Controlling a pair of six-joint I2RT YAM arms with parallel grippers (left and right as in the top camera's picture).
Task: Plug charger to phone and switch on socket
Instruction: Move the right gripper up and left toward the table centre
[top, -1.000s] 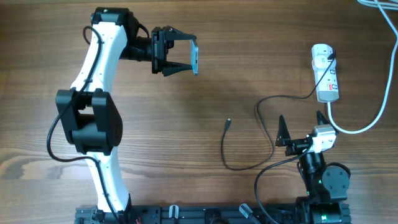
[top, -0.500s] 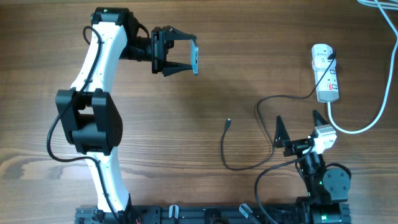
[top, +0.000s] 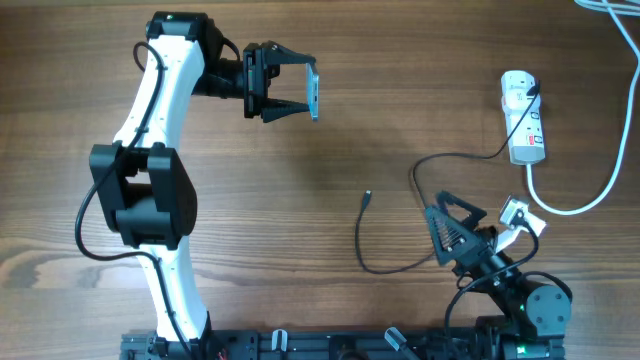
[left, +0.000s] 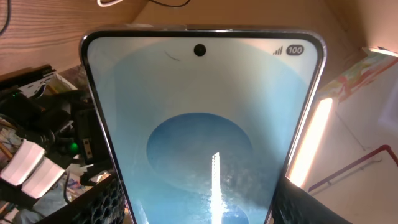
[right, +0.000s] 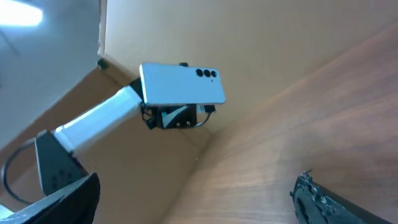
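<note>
My left gripper (top: 305, 97) is shut on the phone (top: 313, 94) and holds it on edge above the table at the upper left. In the left wrist view the phone's blue screen (left: 202, 124) fills the frame between the two fingers. In the right wrist view the phone's pale back with three camera lenses (right: 180, 85) shows far off. The charger cable (top: 400, 268) curves loosely over the middle right, its small plug tip (top: 368, 196) lying free on the wood. The white socket strip (top: 523, 118) lies at the upper right. My right gripper (top: 448, 228) is open and empty, low at the right, near the cable's loop.
A thick white cord (top: 600, 195) runs from the socket strip round to the table's right edge. The charger's other end is plugged into the strip (top: 535, 92). The black base rail (top: 300, 345) lines the front edge.
My right gripper has swung and turned, its fingers now pointing up and to the left toward the cable loop. The left arm and the phone have not moved.
</note>
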